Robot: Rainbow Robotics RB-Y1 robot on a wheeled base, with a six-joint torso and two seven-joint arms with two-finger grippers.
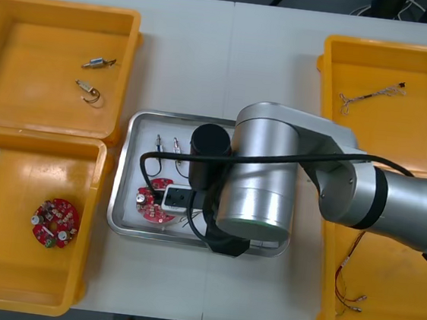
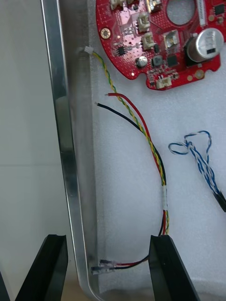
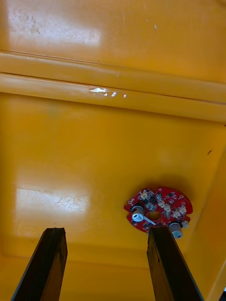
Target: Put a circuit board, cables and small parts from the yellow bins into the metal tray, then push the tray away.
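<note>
Our right gripper (image 2: 107,241) holds its black fingers spread wide and grips nothing. They straddle the rim of the metal tray (image 2: 61,117), one finger outside over the table (image 2: 23,141) and one inside. Between them lie the plug ends of the red and yellow cable (image 2: 150,141), which runs up the white tray floor towards a red circuit board (image 2: 155,37). A blue and white cable (image 2: 200,160) lies just beside it. Two small metal parts (image 1: 166,143) sit at the tray's far end. Our left gripper (image 3: 106,231), fingers likewise apart and empty, hangs over the near left yellow bin (image 3: 70,150), where a second red board (image 3: 158,210) lies.
</note>
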